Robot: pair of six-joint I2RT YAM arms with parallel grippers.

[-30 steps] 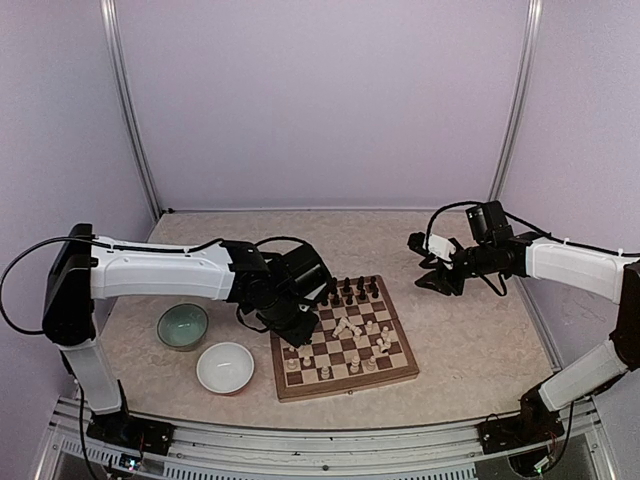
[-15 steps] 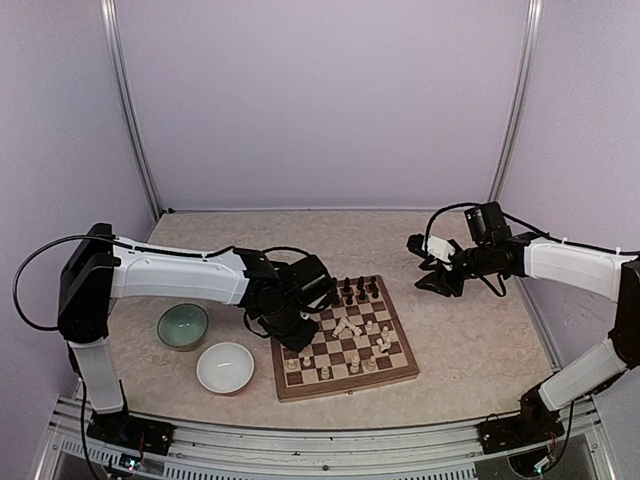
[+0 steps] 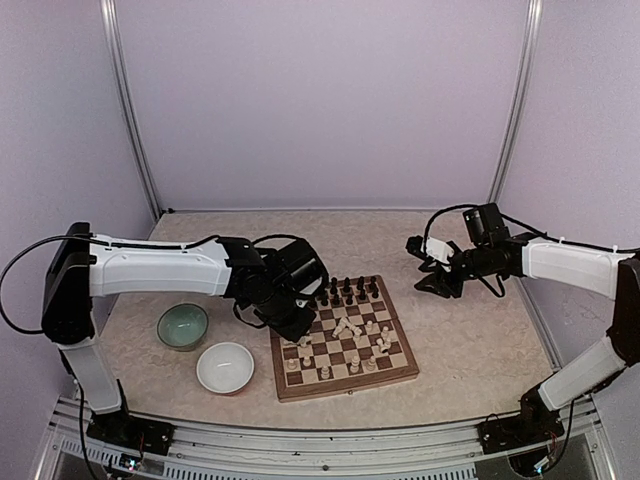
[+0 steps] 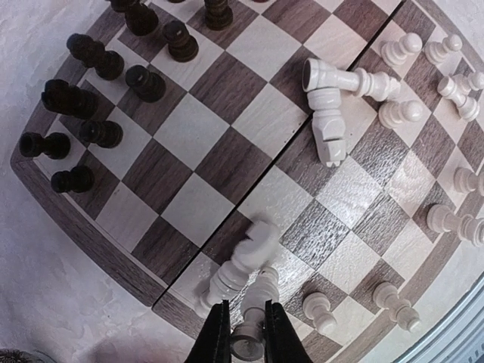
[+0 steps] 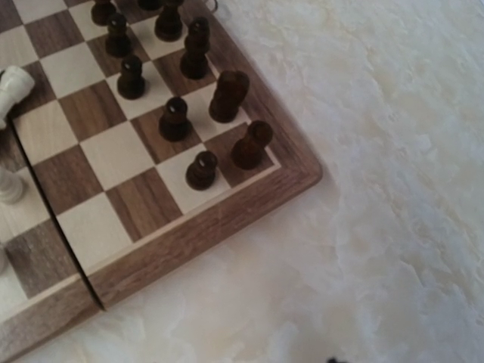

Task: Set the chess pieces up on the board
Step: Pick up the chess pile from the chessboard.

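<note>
The board (image 3: 345, 386) lies in front of both arms. Dark pieces (image 3: 348, 290) stand along its far edge. Cream pieces (image 3: 350, 326) are scattered over the middle and near rows. My left gripper (image 3: 297, 322) is over the board's left edge, shut on a cream piece (image 4: 257, 314). A second cream piece (image 4: 240, 266) leans blurred right beside it. Two cream pieces (image 4: 330, 125) lie flat mid-board, and dark pieces (image 4: 91, 98) stand at the upper left. My right gripper (image 3: 432, 282) hovers open and empty over the table right of the board; its view shows the board's corner (image 5: 197, 227) with dark pieces (image 5: 174, 117).
A green bowl (image 3: 183, 325) and a white bowl (image 3: 225, 367) stand on the table left of the board, under the left arm. Bare marbled tabletop (image 5: 378, 189) lies right of the board. Enclosure walls and posts ring the table.
My left gripper dipped toward the board's left edge and has drawn back slightly, holding a cream piece. The cream piece beside it is blurred, in motion. The right arm has not moved.
</note>
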